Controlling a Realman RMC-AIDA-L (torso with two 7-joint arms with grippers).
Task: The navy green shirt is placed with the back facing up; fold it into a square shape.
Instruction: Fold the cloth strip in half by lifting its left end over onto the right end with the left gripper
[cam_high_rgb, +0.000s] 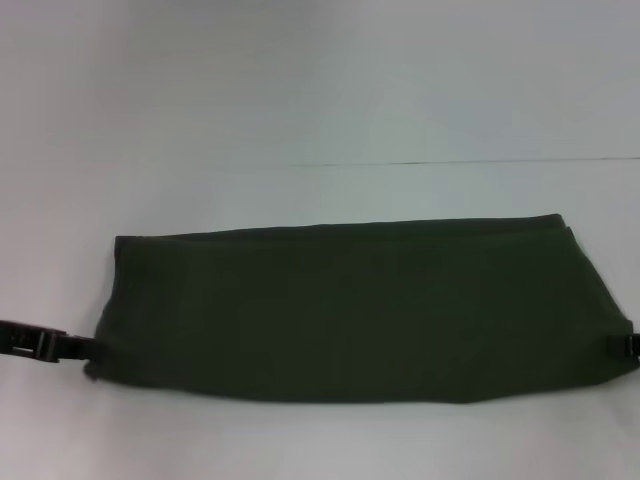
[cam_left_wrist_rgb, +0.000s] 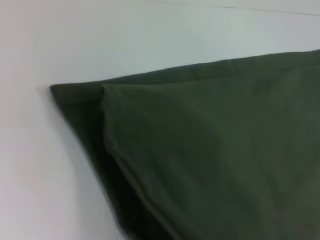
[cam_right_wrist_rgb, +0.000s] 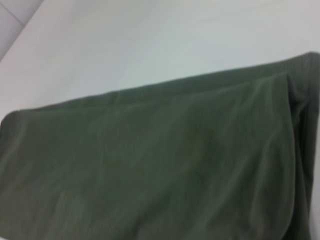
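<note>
The navy green shirt lies on the white table as a long folded band, wider than it is deep. My left gripper sits low at the band's near left corner, touching its edge. At the near right corner, my right gripper shows only as a small black part at the frame's edge. In the left wrist view the shirt shows a folded layer lying over a lower one at its corner. The shirt in the right wrist view is a smooth folded surface with a doubled edge. Neither wrist view shows its own gripper.
The white table stretches beyond the shirt, with a thin seam line across it farther back. A narrow strip of table lies between the shirt and the near edge.
</note>
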